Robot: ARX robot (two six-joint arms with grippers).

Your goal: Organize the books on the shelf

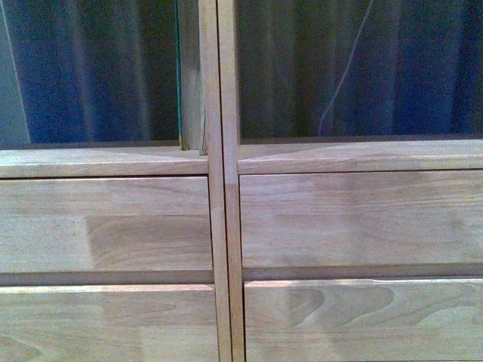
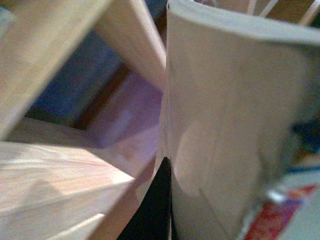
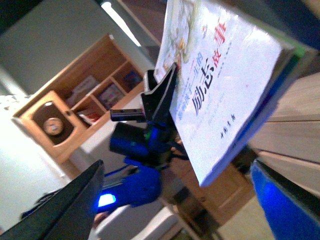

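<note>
- left gripper [image 3: 167, 92] clamped on book [image 3: 225, 75] — just beside shelf [image 2: 60, 175]
- right gripper [image 3: 175, 200] spread wide, empty
- teal-edged book [image 1: 179, 75] against centre post [image 1: 211, 83] — open room leftward

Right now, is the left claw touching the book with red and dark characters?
Touching. The right wrist view shows the left claw pressed onto the book cover.

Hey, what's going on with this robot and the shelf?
The left gripper is clamped on a white-covered book, holding it close to the light wooden shelf. The right gripper is open and empty nearby. In the front view no arm shows, only a thin teal edge standing by the shelf's centre post.
</note>
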